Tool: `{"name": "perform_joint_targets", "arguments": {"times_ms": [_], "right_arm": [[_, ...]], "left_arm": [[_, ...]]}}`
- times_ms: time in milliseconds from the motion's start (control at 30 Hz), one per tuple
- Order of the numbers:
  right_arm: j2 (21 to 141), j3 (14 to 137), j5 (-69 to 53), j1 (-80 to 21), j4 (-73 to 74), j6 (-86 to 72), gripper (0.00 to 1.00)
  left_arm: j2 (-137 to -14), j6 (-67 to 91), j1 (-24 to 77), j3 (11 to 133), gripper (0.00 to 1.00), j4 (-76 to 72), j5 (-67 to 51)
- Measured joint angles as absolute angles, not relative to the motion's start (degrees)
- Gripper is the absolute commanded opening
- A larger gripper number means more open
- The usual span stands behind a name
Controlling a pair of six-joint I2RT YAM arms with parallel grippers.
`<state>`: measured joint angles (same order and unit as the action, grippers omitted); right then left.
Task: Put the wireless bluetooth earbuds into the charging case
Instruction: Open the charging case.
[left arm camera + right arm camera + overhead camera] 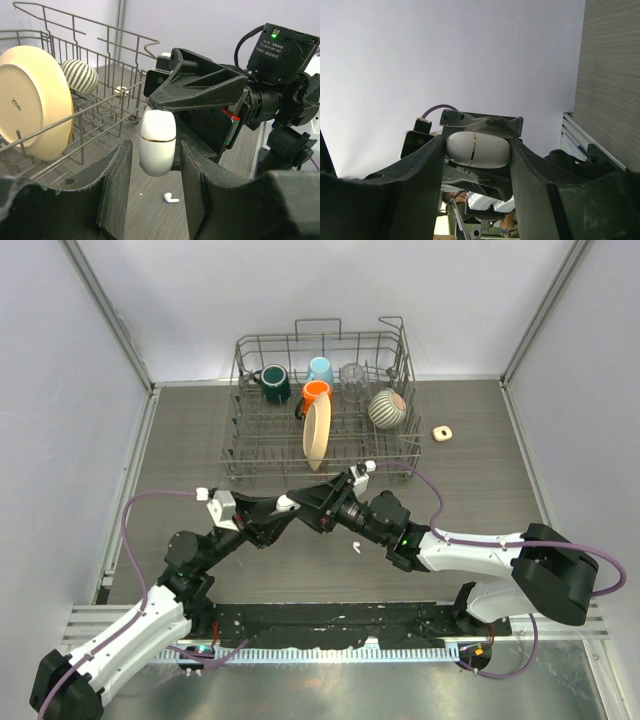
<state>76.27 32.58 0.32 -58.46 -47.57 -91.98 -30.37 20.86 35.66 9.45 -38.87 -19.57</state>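
The charging case (157, 142), white and glossy with a thin gold seam, is closed and held in the air above the table's middle. My right gripper (477, 147) is shut on it, and the case (477, 150) touches both of its fingers. My left gripper (155, 152) is open, with a finger on each side of the case and a gap on both sides. In the top view the two grippers meet, left (292, 506) and right (322, 504), and partly hide the case. One white earbud (356, 547) lies on the table below them and shows between the left fingers (171, 198). No other earbuds show.
A wire dish rack (320, 405) at the back holds mugs, a glass, a striped bowl (387, 408) and a cream plate (35, 100). A beige-tinted case (442, 432) lies to the right of the rack. Metal rails run along the table's near edge.
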Motion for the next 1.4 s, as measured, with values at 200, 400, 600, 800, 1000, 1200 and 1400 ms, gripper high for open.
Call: {"name": "perform_joint_targets", "arguments": {"times_ms": [200, 400, 600, 800, 1000, 1200, 1400], "right_arm": [[76.3, 32.6, -0.3, -58.5, -47.6, -91.8, 0.14], [76.3, 33.0, -1.3, -58.5, -47.5, -91.6, 0.14], [76.3, 33.3, -1.5, -58.5, -47.5, -91.6, 0.14], [76.4, 33.3, -1.6, -58.5, -47.5, -91.6, 0.14], [76.6, 33.3, -1.7, -58.5, -47.6, -91.7, 0.14], [76.6, 33.3, -1.7, -58.5, -47.6, -91.7, 0.14], [76.6, 33.3, -1.7, -58.5, -47.6, -91.7, 0.14]], "left_arm": [[-31.8, 21.3, 35.7, 9.6, 0.41, -39.2, -20.0], [-32.1, 22.1, 35.7, 9.6, 0.4, -40.0, -20.5], [-32.1, 22.1, 35.7, 9.6, 0.38, -40.9, -20.6], [-32.1, 22.1, 35.7, 9.6, 0.37, -42.3, -20.6], [-32.0, 22.1, 35.7, 9.6, 0.33, -43.0, -20.5], [-32.4, 22.3, 35.7, 9.6, 0.38, -43.1, -20.6], [-33.1, 22.4, 35.7, 9.6, 0.3, -43.1, -20.8]]}}
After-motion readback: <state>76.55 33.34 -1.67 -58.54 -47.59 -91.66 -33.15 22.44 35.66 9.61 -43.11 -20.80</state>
